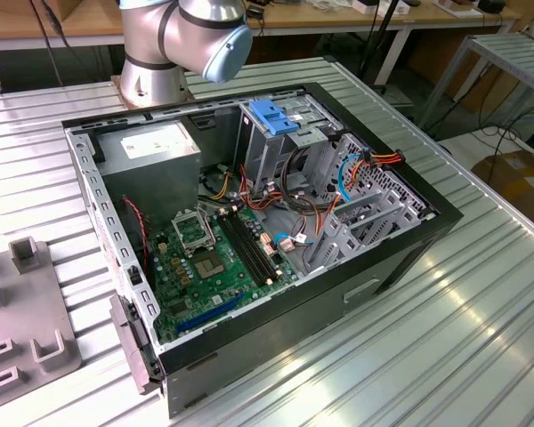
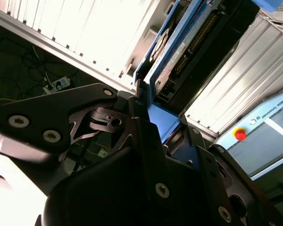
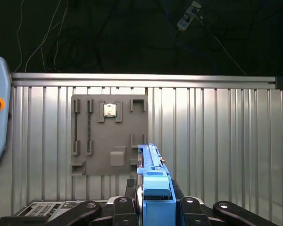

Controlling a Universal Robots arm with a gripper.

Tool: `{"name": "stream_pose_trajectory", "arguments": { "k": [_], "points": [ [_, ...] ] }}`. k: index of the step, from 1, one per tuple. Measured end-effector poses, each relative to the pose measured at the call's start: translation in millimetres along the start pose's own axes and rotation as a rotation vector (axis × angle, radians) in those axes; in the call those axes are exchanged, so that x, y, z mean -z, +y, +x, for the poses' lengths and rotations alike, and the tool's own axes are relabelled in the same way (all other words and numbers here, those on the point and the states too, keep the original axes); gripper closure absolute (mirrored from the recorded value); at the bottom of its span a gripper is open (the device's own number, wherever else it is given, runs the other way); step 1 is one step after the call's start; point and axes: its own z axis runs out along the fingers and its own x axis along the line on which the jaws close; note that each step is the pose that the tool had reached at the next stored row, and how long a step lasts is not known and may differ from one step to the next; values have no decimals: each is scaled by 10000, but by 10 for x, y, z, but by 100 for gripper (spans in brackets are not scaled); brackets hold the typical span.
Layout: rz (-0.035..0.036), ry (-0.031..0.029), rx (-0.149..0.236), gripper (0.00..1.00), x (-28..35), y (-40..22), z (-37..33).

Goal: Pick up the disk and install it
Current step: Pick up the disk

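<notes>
Fingers (image 2: 148, 141) are closed narrowly on the disk (image 3: 153, 188), holding its blue-framed end. Its long axis runs straight out from them, edge-on, above the grey fixture plate (image 3: 111, 136) on the ribbed surface (image 3: 217, 141). An open computer case (image 1: 400, 253) stands on that surface.

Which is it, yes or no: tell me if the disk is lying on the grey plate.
No: in the first wrist view the disk stands edge-on, clamped in the gripper, not on the grey plate.
</notes>
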Motion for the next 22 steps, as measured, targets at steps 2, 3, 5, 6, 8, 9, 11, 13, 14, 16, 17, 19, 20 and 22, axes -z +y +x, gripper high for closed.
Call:
{"name": "stream_pose_trajectory", "arguments": {
  "k": [2,3,5,6,8,9,11,13,14,16,17,19,20,22],
  "points": [
    [-1,0,0,63,1,-39,0],
    [-1,1,1,63,1,-66,0],
    [0,0,1,63,0,-98,0],
    [0,0,0,63,0,-121,0],
    [0,0,0,63,1,-154,0],
    [-1,0,1,63,1,-172,0],
    [-1,1,0,63,1,-209,0],
    [-1,0,0,63,1,-245,0],
    [0,0,0,63,0,-262,0],
    [0,0,0,63,1,-300,0],
    [-1,0,1,63,1,-316,0],
    [0,0,0,63,1,-348,0],
    [0,0,1,63,0,-375,0],
    [-1,1,1,63,1,-407,0]
  ]
}}
